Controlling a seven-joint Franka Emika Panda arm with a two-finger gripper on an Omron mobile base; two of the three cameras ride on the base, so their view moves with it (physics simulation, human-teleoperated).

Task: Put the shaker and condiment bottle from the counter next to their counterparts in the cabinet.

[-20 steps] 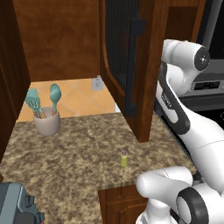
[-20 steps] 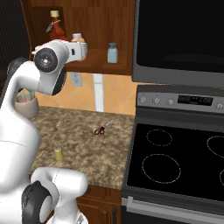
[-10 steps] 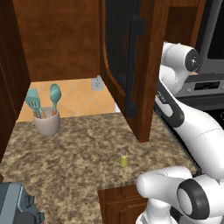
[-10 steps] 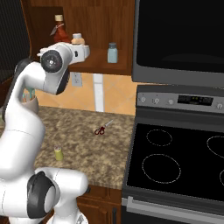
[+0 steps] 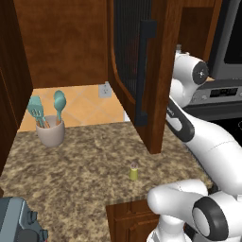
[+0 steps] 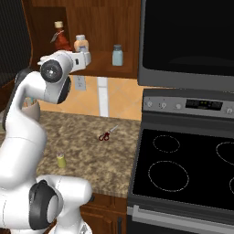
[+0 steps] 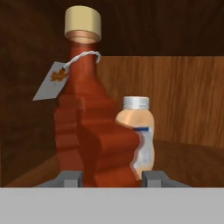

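My gripper [image 7: 111, 177] is shut on the lower body of the condiment bottle [image 7: 89, 131], a red lumpy bottle with a tan cap and a hanging tag. The bottle [image 6: 61, 40] stands upright inside the open cabinet [image 6: 98, 18], at shelf level. A peach bottle with a silver cap [image 7: 139, 131] stands just behind it to the right. The pale blue counterpart bottle [image 6: 117, 55] stands further right on the same shelf. The tiny yellow-green shaker [image 5: 133, 173] stands upright on the granite counter [image 5: 80, 160], near its front edge [image 6: 61, 160].
The cabinet door [image 5: 142, 71] hangs open over the counter, left of my arm. A cup of teal utensils [image 5: 49, 130] stands at the back left. Red scissors [image 6: 104, 135] lie near the stove [image 6: 183, 173]. A grey appliance [image 5: 19, 222] sits at the front left corner.
My hand has come down a little inside the cabinet, and the red bottle has come down with it, beside the peach bottle. The shaker has not moved.
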